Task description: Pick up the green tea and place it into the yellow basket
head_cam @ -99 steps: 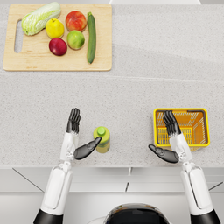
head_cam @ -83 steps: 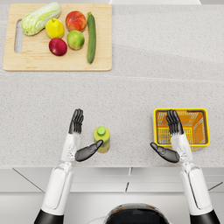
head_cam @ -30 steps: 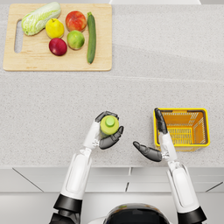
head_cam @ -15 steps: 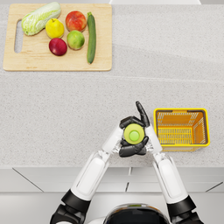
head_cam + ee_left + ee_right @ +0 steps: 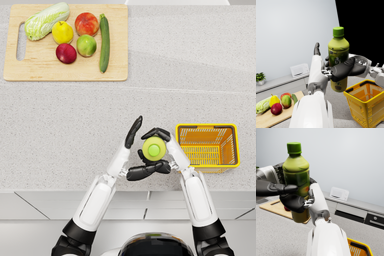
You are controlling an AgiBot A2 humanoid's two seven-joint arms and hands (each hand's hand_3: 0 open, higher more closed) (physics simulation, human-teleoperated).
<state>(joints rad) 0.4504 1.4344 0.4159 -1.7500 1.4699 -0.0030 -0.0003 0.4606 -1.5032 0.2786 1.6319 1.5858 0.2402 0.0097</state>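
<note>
We have the green tea bottle (image 5: 153, 149) upright above the counter (image 5: 75, 125), just left of the yellow basket (image 5: 207, 145). Our right hand (image 5: 159, 147) wraps round it; our left hand (image 5: 142, 162) lays its thumb across the front (other fingers pointing forward). A cutting board (image 5: 65, 75) of produce lies well apart.
</note>
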